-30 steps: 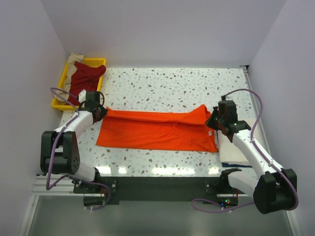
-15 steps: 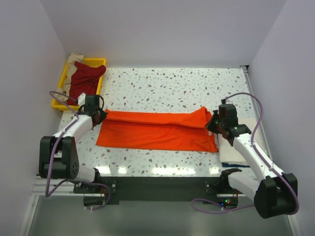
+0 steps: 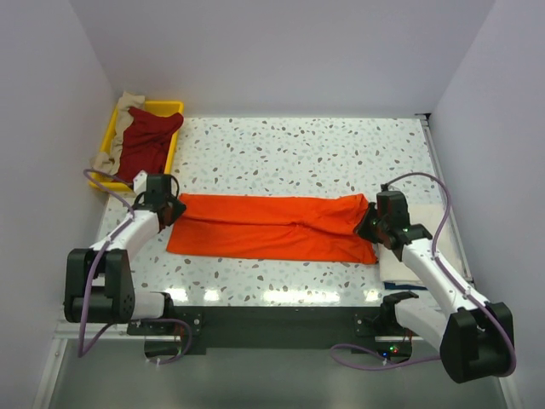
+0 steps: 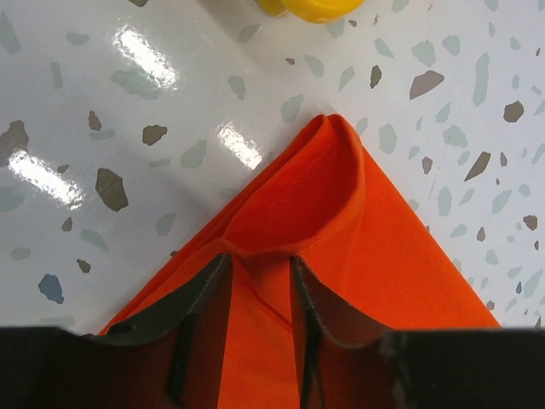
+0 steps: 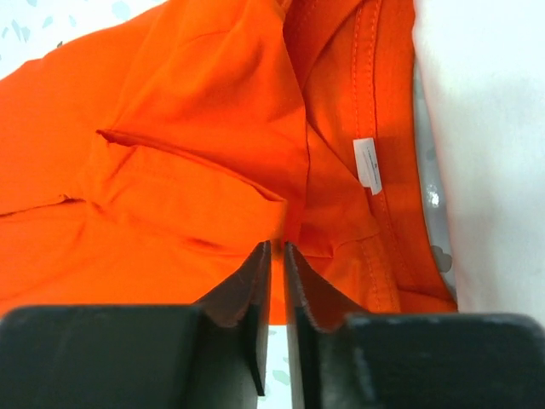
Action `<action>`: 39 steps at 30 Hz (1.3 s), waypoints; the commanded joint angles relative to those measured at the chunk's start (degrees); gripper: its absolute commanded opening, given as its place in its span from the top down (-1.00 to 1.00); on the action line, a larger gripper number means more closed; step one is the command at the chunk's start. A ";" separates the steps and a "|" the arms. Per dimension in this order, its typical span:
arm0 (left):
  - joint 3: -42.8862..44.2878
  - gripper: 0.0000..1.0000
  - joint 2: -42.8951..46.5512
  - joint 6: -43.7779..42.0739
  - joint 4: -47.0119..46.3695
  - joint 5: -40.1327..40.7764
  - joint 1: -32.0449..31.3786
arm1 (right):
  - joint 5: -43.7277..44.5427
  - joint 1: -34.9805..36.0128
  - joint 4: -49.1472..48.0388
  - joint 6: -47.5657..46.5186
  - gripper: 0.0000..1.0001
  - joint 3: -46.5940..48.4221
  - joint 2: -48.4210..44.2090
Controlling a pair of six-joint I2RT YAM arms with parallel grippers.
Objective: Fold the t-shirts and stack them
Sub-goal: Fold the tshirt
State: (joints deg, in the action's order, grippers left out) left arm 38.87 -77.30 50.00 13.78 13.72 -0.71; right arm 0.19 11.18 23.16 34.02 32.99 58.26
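The bright orange t-shirt (image 3: 272,226) lies flat across the table as a long folded band. My left gripper (image 3: 170,209) is at its left end. In the left wrist view the left gripper (image 4: 260,258) is open, its jaws apart over the shirt's folded corner (image 4: 341,196), with cloth lying loose between them. My right gripper (image 3: 368,223) is at the shirt's right end. Seen from the right wrist, that gripper (image 5: 277,245) has its jaws slightly apart around a fold of orange cloth (image 5: 170,170) near the white tag (image 5: 368,164).
A yellow tray (image 3: 174,108) at the back left holds a dark red t-shirt (image 3: 149,141) and a beige one (image 3: 128,106). A folded cream-white t-shirt (image 3: 409,268) lies by the right edge beside the orange shirt's collar, under my right arm.
Both grippers came down toward the table with the shirt's ends, and the raised right corner is now lower. Both sets of jaws have parted, the left partly, the right slightly.
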 commanded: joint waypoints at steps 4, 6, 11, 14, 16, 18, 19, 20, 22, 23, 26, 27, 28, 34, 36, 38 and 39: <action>-0.55 0.12 5.30 0.80 -1.83 0.96 0.71 | -2.29 -0.19 0.21 0.00 0.46 0.05 -3.77; 0.41 0.07 6.19 0.63 -0.87 0.96 0.71 | -2.47 -0.19 0.75 -1.06 0.34 1.63 -3.94; 1.82 0.00 7.60 0.45 -0.94 0.00 0.71 | -5.62 0.16 -1.18 -2.47 0.25 4.61 -0.70; 2.52 0.00 5.76 0.80 -2.17 -1.85 0.45 | -5.73 1.82 -3.29 -2.73 0.25 7.51 4.48; 3.58 0.00 3.75 0.98 -2.53 -2.20 0.01 | -4.94 3.67 -5.13 -3.08 0.25 8.92 6.85; 4.89 0.02 2.25 0.98 -2.80 -2.03 -0.87 | -5.37 4.72 -6.36 -3.35 0.25 10.86 10.81; 5.24 0.07 0.76 1.07 -2.97 -1.68 -1.13 | -5.63 5.08 -7.68 -3.52 0.25 11.73 12.21; 5.51 0.09 0.05 1.15 -2.97 -1.50 -1.48 | -5.46 5.51 -8.04 -3.70 0.25 12.18 14.49; 5.16 0.11 -1.62 1.33 -3.67 -0.97 -1.66 | -4.93 7.10 -9.87 -4.05 0.24 13.06 16.96; 4.73 0.12 -2.06 1.50 -3.93 -0.62 -1.66 | -4.93 7.62 -10.41 -4.31 0.24 13.76 18.02; 2.71 0.20 -3.47 1.59 -5.25 0.52 -1.66 | -5.02 9.56 -13.22 -5.19 0.19 14.90 22.41; 1.31 0.21 -3.91 1.59 -5.60 0.70 -1.66 | -4.93 10.43 -13.75 -5.45 0.16 15.08 24.08; 0.68 0.22 -4.00 1.59 -6.56 0.87 -1.58 | -4.84 10.79 -15.23 -5.98 0.09 15.43 24.79; -2.31 0.25 -4.35 1.86 -8.33 0.79 -1.57 | -4.05 11.85 -20.33 -7.04 -0.06 15.00 28.84; -2.66 0.25 -4.44 1.86 -8.51 0.79 -1.57 | -4.23 12.29 -21.48 -7.39 -0.06 14.82 29.72; -2.92 0.25 -4.35 1.77 -8.60 0.70 -1.57 | -4.75 12.72 -22.89 -7.30 -0.08 13.86 30.33; -3.10 0.26 -4.35 1.68 -8.60 0.70 -1.57 | -4.93 12.90 -24.37 -7.30 -0.08 13.68 30.42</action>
State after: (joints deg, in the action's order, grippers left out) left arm 36.62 -81.76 50.61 8.40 12.84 -2.17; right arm -4.29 23.33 5.26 27.99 46.17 88.51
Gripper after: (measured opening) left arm 0.375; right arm 0.538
